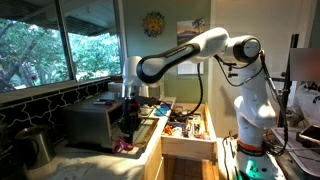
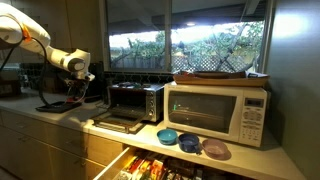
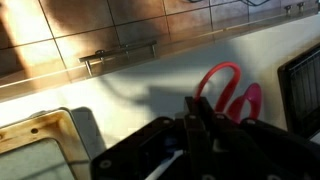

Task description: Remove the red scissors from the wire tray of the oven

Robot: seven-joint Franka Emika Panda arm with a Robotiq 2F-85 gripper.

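Left edge of an exterior view, and here's the oven (image 1: 92, 122) on the counter (image 1: 95, 162) under the window. Right at its front corner the gripper (image 1: 128, 120) hangs nose-down. Just beneath it there's a pinkish-red shape: the red scissors (image 1: 124, 146), low by the counter edge and outside the oven's mouth. Further right is the open drawer (image 1: 186, 126), packed with clutter and not in play.

Across the wrist view now. The oven's pale stained door (image 3: 35, 150) sits in the bottom corner, and then comes bare counter. The dark fingers (image 3: 192, 118) are drawn close together, and the scissors' red handle loops (image 3: 228, 88) poke out past them. We read that as fingers clamped on a handle loop, though the contact itself is hidden.

From the opposite side we get the oven (image 2: 137, 100) with a dark flat slab (image 2: 117, 123) jutting from its front. That's the dropped door. The microwave (image 2: 218, 110) stands just to its right.

So where are we? The main part looks done, since the scissors are out of the oven. What's left, we judge, is setting them down, letting go and backing away.
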